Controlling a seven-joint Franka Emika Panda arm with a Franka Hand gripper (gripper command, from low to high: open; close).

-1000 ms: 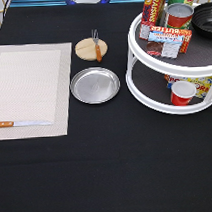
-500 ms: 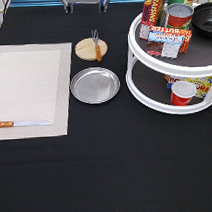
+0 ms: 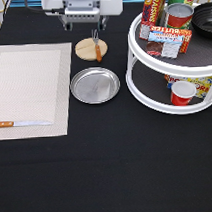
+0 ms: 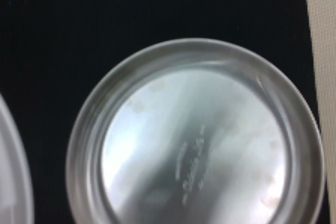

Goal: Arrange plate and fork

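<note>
The pincer point(image 3: 84, 21) is seen at the table's far edge, held above the cloth – it is open. The plate point(image 3: 95, 85) is set on the black table point(image 3: 111, 164) just beside the placemat point(image 3: 30, 87), nearer the front than the pincer. The fork point(image 3: 97, 45) is laid across the coaster point(image 3: 86, 49), between pincer and plate – nothing is gripped.

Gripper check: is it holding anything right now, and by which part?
Nothing. The gripper hangs at the exterior view's top; plate lies on the table, fork on the wooden coaster.
</note>
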